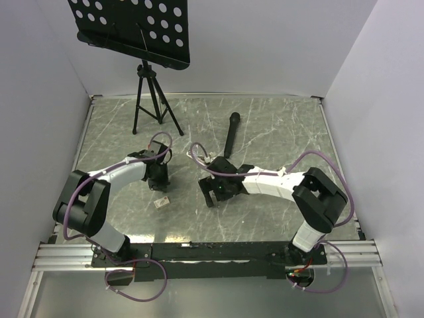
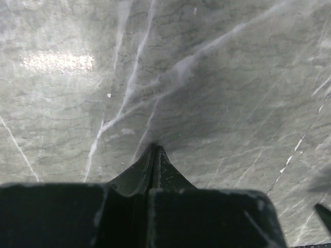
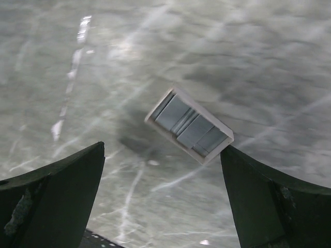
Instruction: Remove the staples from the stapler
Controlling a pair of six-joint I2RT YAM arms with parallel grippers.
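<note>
The stapler [image 1: 230,135], long and black, lies on the marble table behind both grippers, and neither gripper touches it. A small white box of grey staple strips [image 1: 161,202] sits on the table between the arms. In the right wrist view the box [image 3: 189,125] lies just beyond the wide-open right gripper [image 3: 163,155], close to its right fingertip. My right gripper [image 1: 211,194] holds nothing. The left gripper [image 1: 158,179] points down at the table behind the box. Its fingers [image 2: 154,155] are pressed together with nothing between them.
A black tripod [image 1: 149,93] carrying a perforated black panel [image 1: 132,26] stands at the back left. White walls close in the table [image 1: 278,132] on three sides. Purple cables loop off both arms.
</note>
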